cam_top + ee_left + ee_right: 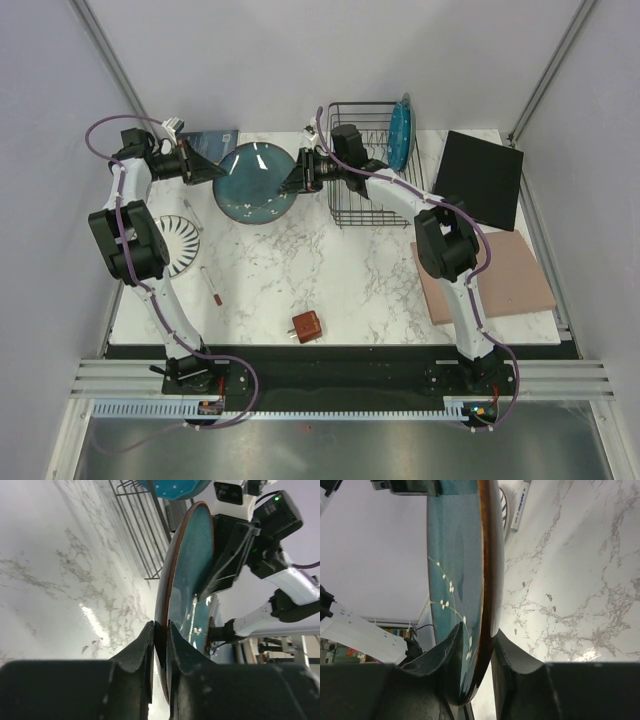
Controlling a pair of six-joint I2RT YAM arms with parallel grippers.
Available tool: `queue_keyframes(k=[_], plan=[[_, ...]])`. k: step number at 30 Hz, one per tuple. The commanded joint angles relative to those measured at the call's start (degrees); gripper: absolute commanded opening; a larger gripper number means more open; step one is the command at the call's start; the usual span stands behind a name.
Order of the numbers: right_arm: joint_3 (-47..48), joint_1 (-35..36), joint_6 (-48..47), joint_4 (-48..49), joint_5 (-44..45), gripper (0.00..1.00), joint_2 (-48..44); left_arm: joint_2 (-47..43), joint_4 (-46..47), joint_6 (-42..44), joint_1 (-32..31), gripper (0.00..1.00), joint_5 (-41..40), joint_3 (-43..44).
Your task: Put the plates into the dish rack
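grippers clamp one plate from both sides: the left gripper (160, 630) has its fingers shut tight on the left rim of the dark teal plate (255, 181), and the right gripper (476, 632) is pinched on the right rim. the plate hangs between them at the far side of the marble table (300, 270), just left of the dish rack (350, 205). a blue dotted plate (401, 133) stands upright at the rack's right end. a striped plate (183, 245) lies flat at the left, partly under the left arm.

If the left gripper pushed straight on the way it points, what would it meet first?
The dark teal plate: the left gripper grips its rim. Beyond it, probably the right gripper opposite.
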Motion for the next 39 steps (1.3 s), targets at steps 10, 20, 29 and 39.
queue_keyframes(k=[10,20,29,39], plan=[[4.77,-1.18,-9.63,-5.95,8.17,0.0,-9.83,-7.17,-2.26,-4.86,-1.19,0.53,5.27,1.35],[14.41,-6.8,-17.8,-18.43,24.57,0.0,-13.18,-8.22,-2.53,-3.46,2.58,0.58,-4.64,6.09],[15.59,-8.84,-29.94,-12.66,58.77,0.0,-21.26,-13.75,-1.39,0.94,-0.74,0.57,-35.59,4.96],[12.14,-1.55,-43.8,-2.89,102.99,0.0,-18.82,-18.59,3.8,0.59,-3.56,0.57,-35.33,-4.88]])
